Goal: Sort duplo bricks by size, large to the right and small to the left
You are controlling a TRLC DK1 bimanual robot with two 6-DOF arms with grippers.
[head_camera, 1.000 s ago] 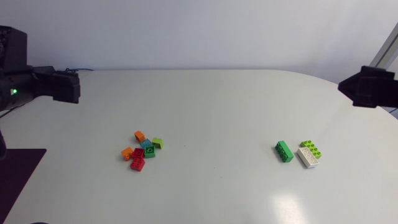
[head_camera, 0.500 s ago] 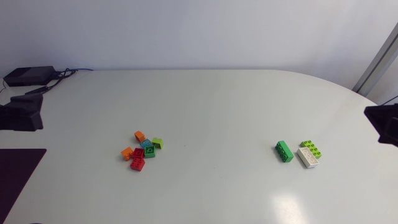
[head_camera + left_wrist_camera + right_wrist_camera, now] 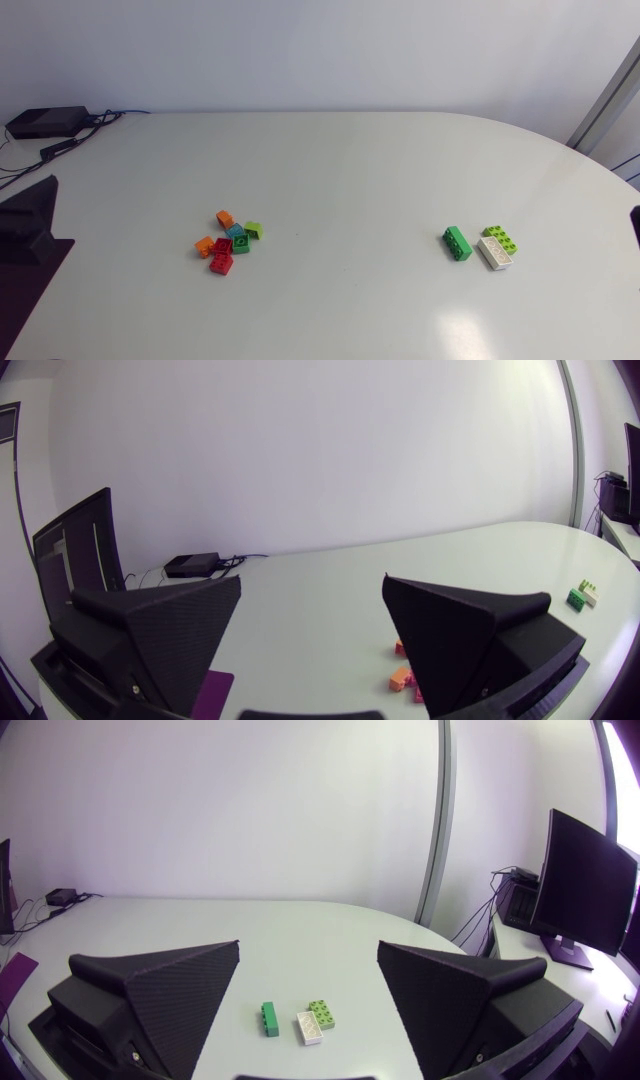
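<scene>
Several small bricks [image 3: 228, 242], orange, red, green, teal and lime, lie in a loose cluster left of the table's middle. Three long bricks lie together at the right: a green one [image 3: 457, 243], a lime one [image 3: 500, 239] and a white one [image 3: 495, 253]. My left gripper [image 3: 312, 582] is open and empty, back at the table's left edge [image 3: 28, 225]; the small bricks [image 3: 402, 678] show beside one of its fingers. My right gripper [image 3: 308, 948] is open and empty, with the green [image 3: 268, 1018], white [image 3: 310, 1028] and lime [image 3: 322, 1012] long bricks on the table well ahead of it.
A purple mat [image 3: 30, 285] lies at the table's front left corner. A black box with cables [image 3: 45, 122] sits at the back left. Only a dark sliver of my right arm [image 3: 636, 225] shows at the table's right edge.
Both arms have drawn back from over the table's far sides toward the side edges, the right one almost out of the head view. The bricks have not moved.
</scene>
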